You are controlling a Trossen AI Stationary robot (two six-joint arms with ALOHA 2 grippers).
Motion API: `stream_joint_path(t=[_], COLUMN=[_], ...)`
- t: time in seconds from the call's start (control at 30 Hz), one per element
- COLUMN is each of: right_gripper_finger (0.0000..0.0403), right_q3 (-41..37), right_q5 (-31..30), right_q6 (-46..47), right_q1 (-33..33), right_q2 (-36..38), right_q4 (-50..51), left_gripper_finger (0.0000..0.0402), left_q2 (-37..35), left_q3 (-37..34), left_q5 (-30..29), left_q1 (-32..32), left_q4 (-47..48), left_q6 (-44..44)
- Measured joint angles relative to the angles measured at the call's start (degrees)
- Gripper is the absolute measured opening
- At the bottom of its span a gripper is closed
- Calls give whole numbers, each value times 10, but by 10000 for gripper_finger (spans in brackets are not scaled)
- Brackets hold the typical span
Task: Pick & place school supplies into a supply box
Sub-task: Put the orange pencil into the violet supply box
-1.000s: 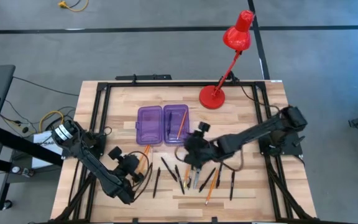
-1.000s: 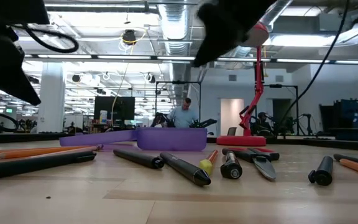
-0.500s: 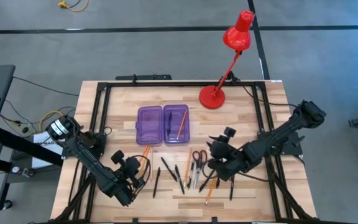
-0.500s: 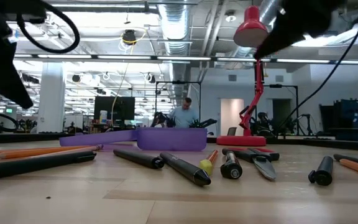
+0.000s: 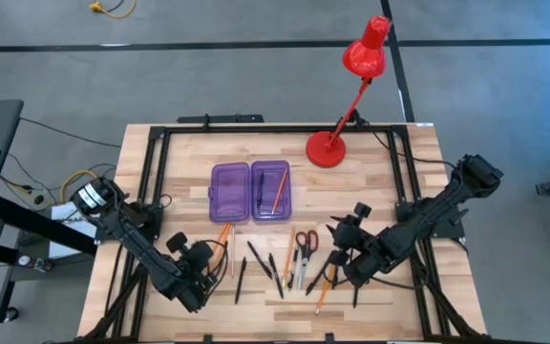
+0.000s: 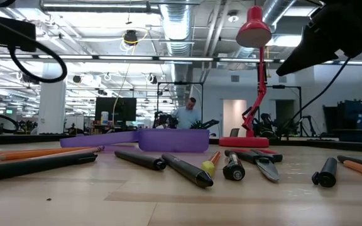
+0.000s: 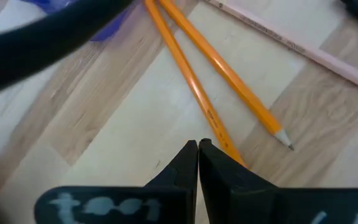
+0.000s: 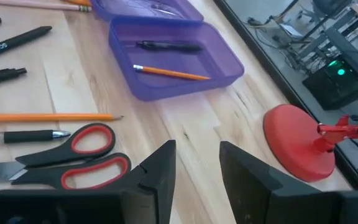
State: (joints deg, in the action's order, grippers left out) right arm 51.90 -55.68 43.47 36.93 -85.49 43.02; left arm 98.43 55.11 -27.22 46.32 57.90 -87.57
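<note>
The supply box (image 5: 251,191) lies open on the table, a purple case; its right half (image 8: 173,56) holds an orange pencil and a black pen. Near it lie two orange pencils (image 5: 223,237) (image 7: 185,74), several dark pens (image 5: 261,260) and red-handled scissors (image 5: 304,250) (image 8: 67,158). My left gripper (image 5: 213,263) (image 7: 197,146) is shut, its tips down at the nearer pencil. My right gripper (image 5: 337,244) (image 8: 194,165) hangs open above the table, right of the scissors, with nothing between its fingers. My left gripper stands with its shut fingertips (image 7: 190,155) right at the near part of one orange pencil (image 7: 219,134), slanting down from the near left. Nothing shows between the fingers. The pencil runs on under them, flat on the table; I cannot tell whether they touch it.
A red desk lamp stands with its base (image 5: 326,150) (image 8: 300,140) at the far right, its head (image 5: 366,53) beyond the table. More pens and a pencil (image 5: 332,277) lie under the right arm. A black frame (image 5: 151,172) rims the table. A person (image 6: 184,116) stands far behind.
My right gripper has swung away from the box's near right corner, toward the table's right and near edges, past the scissors, and sunk a little. The supplies on the table lie as before.
</note>
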Motion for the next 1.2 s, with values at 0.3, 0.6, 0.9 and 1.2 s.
stream_joint_path(t=[0.3,0.6,0.9,1.2], right_gripper_finger=[118,118,118,118], right_q3=[0,0,0,0], right_q5=[-2,-2,-1,-1], right_q6=[1,1,12,12], right_q1=[1,13,17,14], right_q2=[0,0,0,0], right_q4=[-3,-6,-2,-1], left_gripper_finger=[51,135,132,106], left_q2=[0,0,-2,-1], left_q3=[0,0,-57,-67], left_q5=[-20,8,51,53], left_q1=[-57,-110,-139,-137], left_q4=[-36,-44,-129,-138], left_q6=[16,76,89,91])
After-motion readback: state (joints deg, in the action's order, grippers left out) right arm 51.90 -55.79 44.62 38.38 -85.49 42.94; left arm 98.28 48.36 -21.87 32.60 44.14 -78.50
